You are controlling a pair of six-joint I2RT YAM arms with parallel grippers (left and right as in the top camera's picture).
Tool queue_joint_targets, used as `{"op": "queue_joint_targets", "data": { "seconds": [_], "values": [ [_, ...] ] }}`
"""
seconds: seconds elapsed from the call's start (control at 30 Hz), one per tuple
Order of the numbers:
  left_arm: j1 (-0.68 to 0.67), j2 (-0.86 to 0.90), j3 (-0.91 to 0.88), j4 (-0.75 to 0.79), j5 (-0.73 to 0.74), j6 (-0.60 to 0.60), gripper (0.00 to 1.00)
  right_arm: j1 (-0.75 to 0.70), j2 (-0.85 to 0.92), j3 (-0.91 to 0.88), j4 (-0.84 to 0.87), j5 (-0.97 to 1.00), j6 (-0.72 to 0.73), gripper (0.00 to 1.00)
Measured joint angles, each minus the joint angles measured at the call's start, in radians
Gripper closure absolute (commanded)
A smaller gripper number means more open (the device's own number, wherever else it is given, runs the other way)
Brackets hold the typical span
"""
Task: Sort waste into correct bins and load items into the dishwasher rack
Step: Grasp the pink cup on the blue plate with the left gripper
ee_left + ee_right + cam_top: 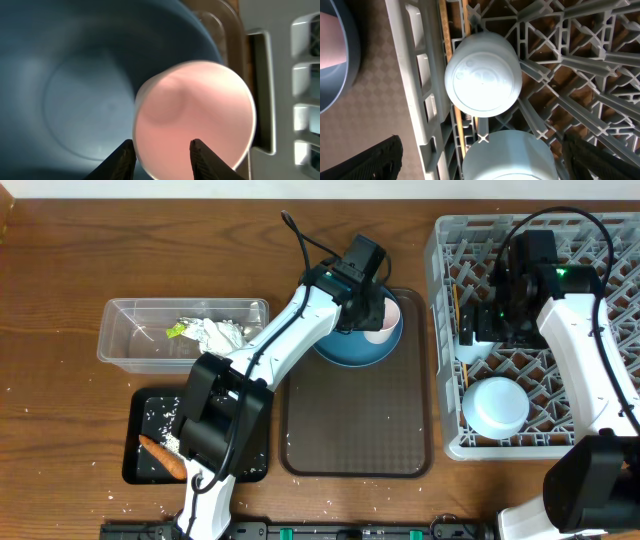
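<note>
The left arm has glossy white rounded shells between boxy matte-black joint housings. A thin black cable loops off its wrist block. The right arm is built alike, with a white shell and a black wrist. A small green light glows on it, and a second black cable curves over it. The left hand shows two tapered black fingers. The right hand has black, finely grained fingers.

Wooden table: dark brown, grain running left to right, surface level. Brown serving tray: rounded rectangle with a raised rim, lying flat near the table's centre, long side running front to back. The right wrist view shows a fine checkered texture on its floor.
</note>
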Motion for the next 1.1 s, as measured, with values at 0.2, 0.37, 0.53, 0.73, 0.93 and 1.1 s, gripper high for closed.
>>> {"op": "queue_joint_targets", "data": {
  "seconds": [0.2, 0.37, 0.53, 0.73, 0.93, 1.1],
  "values": [
    [0.000, 0.000, -0.026, -0.001, -0.019, 0.000, 0.63, 0.000, 0.000, 0.000, 0.000, 0.000, 0.000, 0.01],
    [0.000, 0.000, -0.029, 0.001, -0.029, -0.004, 0.72, 0.000, 0.000, 0.000, 0.000, 0.000, 0.000, 0.01],
    [0.000, 0.000, -0.029, 0.001, -0.032, 0.000, 0.73, 0.000, 0.000, 0.000, 0.000, 0.000, 0.000, 0.01],
    [0.000, 0.000, -0.029, -0.001, -0.032, 0.000, 0.76, 0.000, 0.000, 0.000, 0.000, 0.000, 0.000, 0.01],
    [-0.002, 0.000, -0.040, -0.002, -0.032, 0.000, 0.77, 0.000, 0.000, 0.000, 0.000, 0.000, 0.000, 0.01],
    [-0.002, 0.000, -0.045, -0.001, -0.032, -0.002, 0.81, 0.000, 0.000, 0.000, 0.000, 0.000, 0.000, 0.01]
  ]
}}
